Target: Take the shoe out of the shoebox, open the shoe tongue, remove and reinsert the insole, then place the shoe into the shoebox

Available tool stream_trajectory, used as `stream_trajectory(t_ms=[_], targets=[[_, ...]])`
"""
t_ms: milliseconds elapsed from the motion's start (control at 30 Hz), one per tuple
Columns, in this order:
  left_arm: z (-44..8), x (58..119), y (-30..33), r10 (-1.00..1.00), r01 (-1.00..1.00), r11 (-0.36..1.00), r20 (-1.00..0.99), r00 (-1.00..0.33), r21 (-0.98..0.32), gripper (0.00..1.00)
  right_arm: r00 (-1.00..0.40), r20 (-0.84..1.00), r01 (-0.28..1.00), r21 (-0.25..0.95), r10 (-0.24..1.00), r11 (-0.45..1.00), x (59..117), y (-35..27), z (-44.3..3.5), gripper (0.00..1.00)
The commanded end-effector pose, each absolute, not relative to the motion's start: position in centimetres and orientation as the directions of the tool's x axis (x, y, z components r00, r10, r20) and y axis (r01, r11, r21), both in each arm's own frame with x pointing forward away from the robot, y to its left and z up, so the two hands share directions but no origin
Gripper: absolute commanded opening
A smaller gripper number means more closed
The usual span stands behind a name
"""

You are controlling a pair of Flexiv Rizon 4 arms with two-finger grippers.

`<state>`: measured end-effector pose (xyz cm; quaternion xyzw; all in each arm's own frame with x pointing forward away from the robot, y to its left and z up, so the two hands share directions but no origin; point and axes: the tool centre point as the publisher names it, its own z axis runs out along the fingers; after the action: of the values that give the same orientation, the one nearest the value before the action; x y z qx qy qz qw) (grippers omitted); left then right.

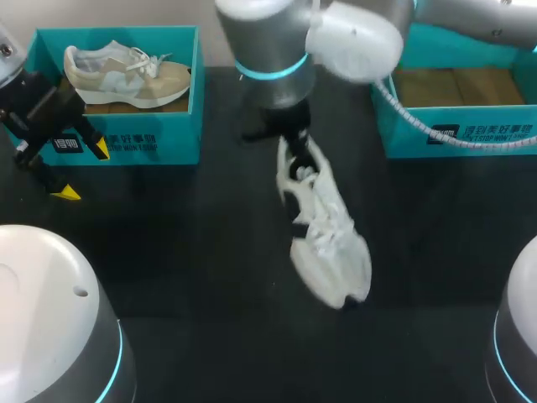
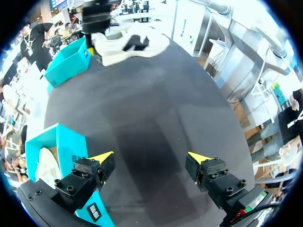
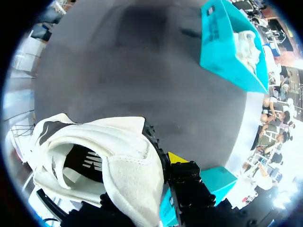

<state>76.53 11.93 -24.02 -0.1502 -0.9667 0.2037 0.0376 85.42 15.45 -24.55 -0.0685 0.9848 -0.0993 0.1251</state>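
Observation:
A white shoe [image 1: 323, 227] hangs over the middle of the black table, heel up and toe toward the front. My right gripper [image 1: 289, 134] comes in from the right and is shut on the shoe's heel collar. In the right wrist view the shoe [image 3: 118, 156] fills the space at the gripper [image 3: 156, 170], its opening and dark insole showing; one yellow fingertip [image 3: 177, 157] presses its outer side, the other is hidden. My left gripper [image 1: 82, 172] stands open and holds nothing, just in front of the left box. Seen from there [image 2: 150, 158], the shoe [image 2: 128, 45] lies far ahead.
A teal shoebox [image 1: 159, 138] at the back left holds a beige and white shoe [image 1: 126, 75]. A second teal shoebox [image 1: 457, 126] at the back right shows only brown lining. The right arm's white cable [image 1: 411, 117] drapes over its front wall.

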Motion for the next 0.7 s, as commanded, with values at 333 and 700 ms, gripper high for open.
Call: stream_trajectory(t_ms=[333,700], targets=[[-24.0,76.4,12.0,0.306,0.276,0.872,0.011,-0.952,-0.404,1.00,-0.963,-0.240,-0.061,-0.250,-0.123,0.966,91.3,6.5,-17.9,0.00],[-24.0,76.4,12.0,0.306,0.276,0.872,0.011,-0.952,-0.404,1.00,-0.963,-0.240,-0.061,-0.250,-0.123,0.966,91.3,6.5,-17.9,0.00]])
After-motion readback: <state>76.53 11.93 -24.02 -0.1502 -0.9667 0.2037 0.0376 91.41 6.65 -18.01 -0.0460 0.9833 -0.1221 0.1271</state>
